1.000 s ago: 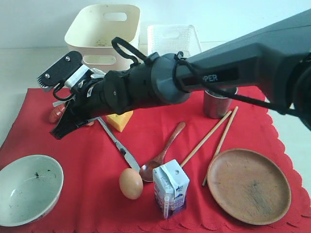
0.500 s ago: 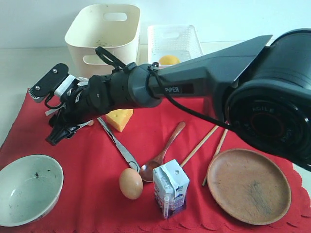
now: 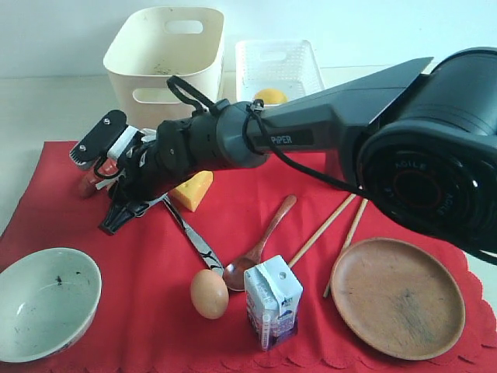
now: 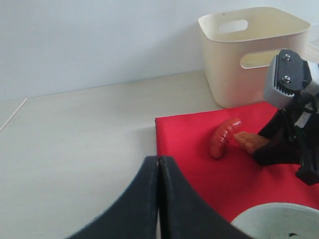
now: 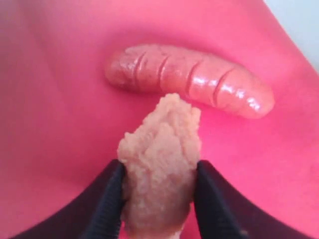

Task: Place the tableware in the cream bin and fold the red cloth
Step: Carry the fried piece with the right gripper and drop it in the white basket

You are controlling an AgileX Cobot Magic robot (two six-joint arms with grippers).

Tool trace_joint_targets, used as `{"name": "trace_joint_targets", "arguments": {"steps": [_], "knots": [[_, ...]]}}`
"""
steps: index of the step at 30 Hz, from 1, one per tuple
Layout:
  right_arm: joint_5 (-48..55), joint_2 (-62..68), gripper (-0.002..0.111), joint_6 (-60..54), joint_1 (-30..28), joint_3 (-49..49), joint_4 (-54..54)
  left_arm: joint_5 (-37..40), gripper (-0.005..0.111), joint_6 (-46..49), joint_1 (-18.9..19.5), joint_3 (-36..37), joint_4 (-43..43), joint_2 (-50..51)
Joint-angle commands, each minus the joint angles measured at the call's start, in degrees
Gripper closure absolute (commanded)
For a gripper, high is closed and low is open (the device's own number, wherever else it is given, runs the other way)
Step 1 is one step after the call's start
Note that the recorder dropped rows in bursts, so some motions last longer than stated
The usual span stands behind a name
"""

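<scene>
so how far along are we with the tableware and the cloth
Done: no tableware shows in the cream bin; a lemon sits in the white basket. In hand: the right tool grips a crumbed food piece beside the sausage. Left: bowl, knife, spoon, chopsticks and plate all lie on the red cloth, which is unfolded.

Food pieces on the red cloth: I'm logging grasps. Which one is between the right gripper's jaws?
The tan crumbly nugget, flanked on both sides by the jaws of the right gripper. The glossy scored red sausage lies beside it, outside the jaws.
</scene>
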Motion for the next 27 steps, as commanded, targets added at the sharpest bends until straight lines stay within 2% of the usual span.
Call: {"name": "trace_joint_targets", "arguments": {"steps": [1, 4, 21, 27], "knots": [[1.66, -0.11, 0.096, -0.48, -0.14, -0.24, -1.47, -0.35, 0.107, -0.32, 0.1, 0.2, 0.0, -0.4], [2.14, -0.64, 0.108, -0.48, -0.14, -0.24, -1.58, -0.35, 0.107, -0.32, 0.1, 0.2, 0.0, -0.4], [10.01, -11.11, 0.108, 4.14, -0.49, -0.12, -2.09, -0.35, 0.107, -0.32, 0.1, 0.2, 0.0, -0.4], [16.01, -12.52, 0.108, 6.85, -3.53, -0.12, -2.22, -0.35, 0.107, -0.32, 0.1, 0.2, 0.0, -0.4]]}}
